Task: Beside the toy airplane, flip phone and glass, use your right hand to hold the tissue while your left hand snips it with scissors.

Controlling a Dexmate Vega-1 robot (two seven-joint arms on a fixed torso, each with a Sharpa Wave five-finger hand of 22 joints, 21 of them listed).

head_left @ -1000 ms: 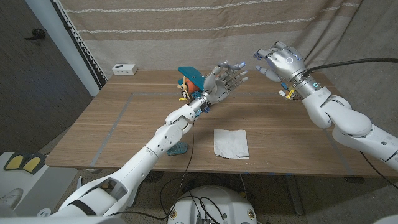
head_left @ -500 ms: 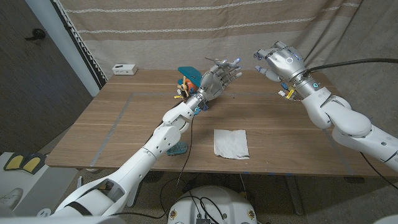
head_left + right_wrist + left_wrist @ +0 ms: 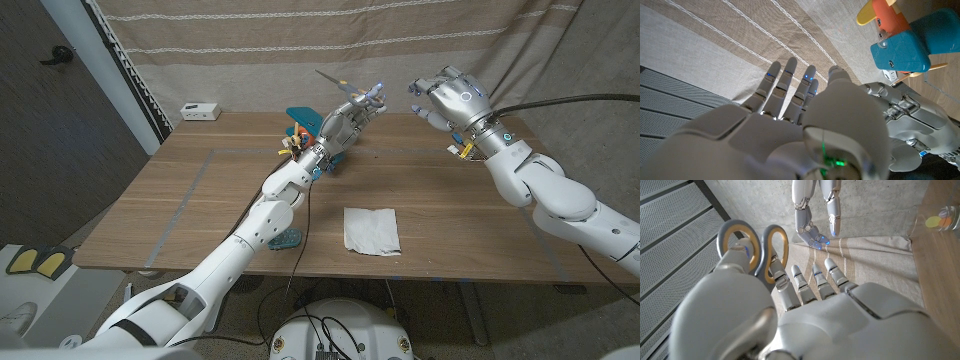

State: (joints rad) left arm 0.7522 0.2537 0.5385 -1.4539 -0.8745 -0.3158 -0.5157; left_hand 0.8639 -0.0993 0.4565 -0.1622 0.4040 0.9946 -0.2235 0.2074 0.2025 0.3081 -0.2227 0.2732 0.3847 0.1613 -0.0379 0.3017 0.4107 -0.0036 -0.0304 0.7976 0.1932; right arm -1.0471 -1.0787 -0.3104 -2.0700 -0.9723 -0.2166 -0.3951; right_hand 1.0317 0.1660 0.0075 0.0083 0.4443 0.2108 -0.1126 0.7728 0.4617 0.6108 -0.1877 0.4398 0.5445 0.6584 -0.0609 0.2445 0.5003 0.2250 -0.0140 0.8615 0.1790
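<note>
Left hand raised over the table's far side, grasping scissors | right hand aloft, fingers spread, empty | tissue flat near the front edge, below both, roughly between them.

No text, label, brand, number or sign can be read in any of the views. The small white box at the far corner of the surface carries dark marks, but they are too small to make out.
</note>
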